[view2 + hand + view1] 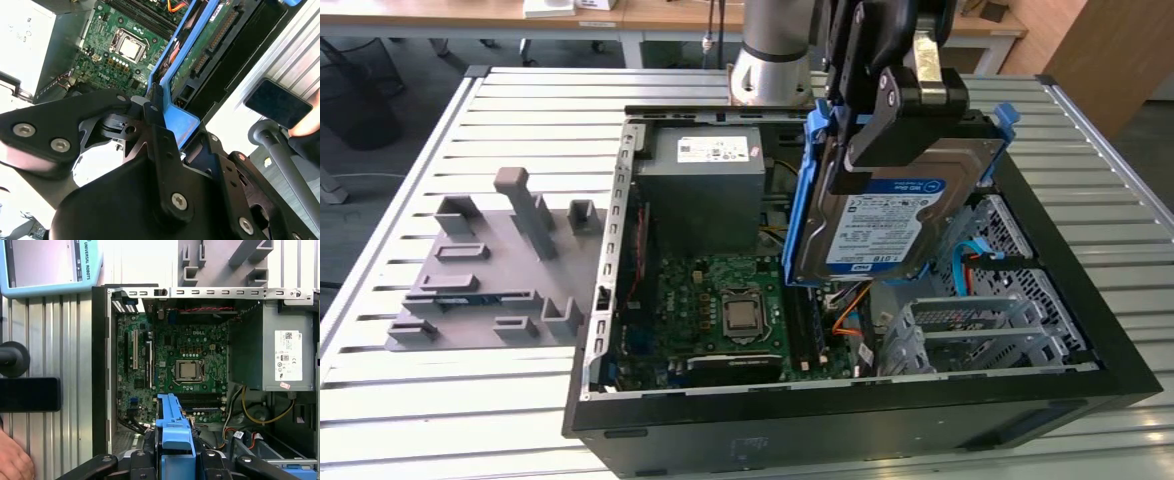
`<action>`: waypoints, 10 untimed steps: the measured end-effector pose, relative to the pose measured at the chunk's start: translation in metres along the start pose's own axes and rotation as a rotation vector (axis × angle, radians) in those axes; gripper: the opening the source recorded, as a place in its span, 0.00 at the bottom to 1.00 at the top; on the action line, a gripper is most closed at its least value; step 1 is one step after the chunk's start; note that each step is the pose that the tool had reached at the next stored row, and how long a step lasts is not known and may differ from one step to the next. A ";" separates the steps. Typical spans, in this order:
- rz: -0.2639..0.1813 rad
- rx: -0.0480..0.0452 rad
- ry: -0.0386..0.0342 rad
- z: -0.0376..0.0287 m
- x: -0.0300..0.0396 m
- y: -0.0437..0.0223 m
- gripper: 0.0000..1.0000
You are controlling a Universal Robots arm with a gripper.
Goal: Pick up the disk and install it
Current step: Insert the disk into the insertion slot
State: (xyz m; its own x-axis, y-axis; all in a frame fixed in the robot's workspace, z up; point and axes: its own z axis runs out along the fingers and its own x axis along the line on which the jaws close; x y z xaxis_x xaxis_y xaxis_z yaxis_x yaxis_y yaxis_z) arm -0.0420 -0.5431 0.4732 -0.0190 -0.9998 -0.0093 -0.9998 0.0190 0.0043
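Above the open computer case [854, 425], I held the disk [894, 225] on edge, my gripper [897, 120] clamped on its blue bracket.
The power supply [707, 195] stood just beside. I judged that lowering squarely toward the grey cage [987, 320] mattered most, with loose cables [851, 305] crowding underneath.

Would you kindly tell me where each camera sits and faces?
Exterior view: off the arm, raised, looking down on the open computer case; shows the arm and gripper holding the disk.
First wrist view: on the arm, looking straight down into the case at the motherboard; shows gripper parts.
Second wrist view: on the arm, looking slantwise past the gripper body.
Both wrist views share the disk's blue bracket and the motherboard.
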 end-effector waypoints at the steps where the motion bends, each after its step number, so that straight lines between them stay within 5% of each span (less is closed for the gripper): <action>1: 0.000 0.0000 0.0000 0.0000 0.0000 0.0000 0.36; 10: 0.000 -0.0021 0.0001 0.0010 0.0002 -0.0115 0.36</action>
State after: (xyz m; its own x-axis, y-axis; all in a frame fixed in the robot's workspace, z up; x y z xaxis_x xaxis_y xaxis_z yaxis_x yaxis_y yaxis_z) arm -0.0305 -0.5435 0.4721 -0.0190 -0.9998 -0.0092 -0.9998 0.0190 0.0064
